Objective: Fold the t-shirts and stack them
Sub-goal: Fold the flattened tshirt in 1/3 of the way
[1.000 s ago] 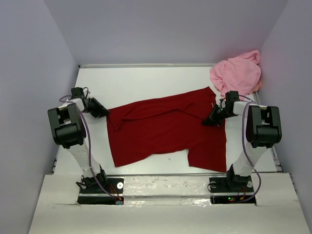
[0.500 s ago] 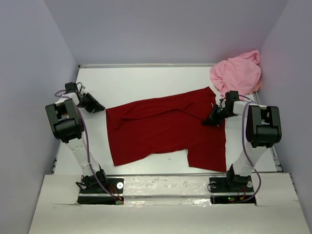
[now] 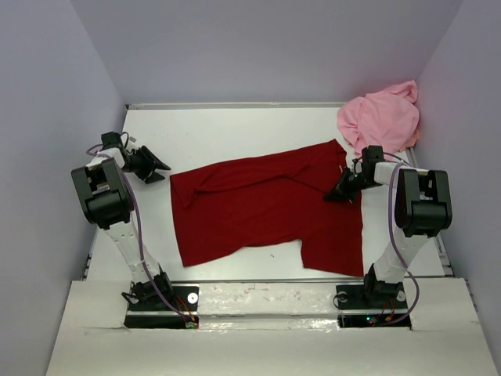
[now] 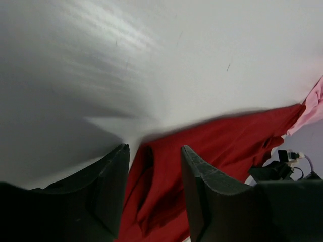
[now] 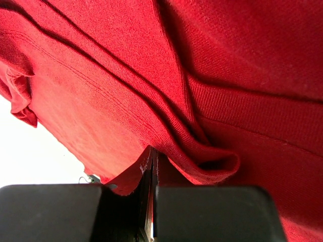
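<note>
Two tools: left tool (image 3: 161,167) spread just beside the red shirt (image 3: 266,207), right tool (image 3: 338,194) pinching it.

Black-and-white arms (image 3: 106,205), seemingly purple cables (image 3: 142,243)

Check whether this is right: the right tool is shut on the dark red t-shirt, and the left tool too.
Not fully. The left tool is open and holds nothing: the top view shows it apart from the dark red t-shirt. The right tool is shut on it.
</note>
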`<state>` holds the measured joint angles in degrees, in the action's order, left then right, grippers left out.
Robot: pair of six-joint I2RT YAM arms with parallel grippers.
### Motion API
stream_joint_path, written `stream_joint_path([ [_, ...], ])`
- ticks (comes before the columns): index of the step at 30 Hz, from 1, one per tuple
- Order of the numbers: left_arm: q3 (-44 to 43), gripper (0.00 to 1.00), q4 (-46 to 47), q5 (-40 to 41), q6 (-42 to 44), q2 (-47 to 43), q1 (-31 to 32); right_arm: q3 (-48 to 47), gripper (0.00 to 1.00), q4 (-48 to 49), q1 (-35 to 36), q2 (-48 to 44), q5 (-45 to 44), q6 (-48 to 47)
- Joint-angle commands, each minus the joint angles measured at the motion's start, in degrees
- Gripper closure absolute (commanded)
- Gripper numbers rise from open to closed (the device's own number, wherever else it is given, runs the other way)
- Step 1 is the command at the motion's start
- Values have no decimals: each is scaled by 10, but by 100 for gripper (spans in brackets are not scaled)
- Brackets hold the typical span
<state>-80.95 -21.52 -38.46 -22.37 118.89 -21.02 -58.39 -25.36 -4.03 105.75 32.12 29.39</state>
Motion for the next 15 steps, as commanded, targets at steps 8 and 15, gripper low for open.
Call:
stream_joint_path([
  [8,172,39,-24,-16,-27,-204,-1,-7,100,-6,8,18,-50,-13],
  [15,251,41,-25,-21,-26,-262,5,-3,100,-4,8,20,-49,-16],
])
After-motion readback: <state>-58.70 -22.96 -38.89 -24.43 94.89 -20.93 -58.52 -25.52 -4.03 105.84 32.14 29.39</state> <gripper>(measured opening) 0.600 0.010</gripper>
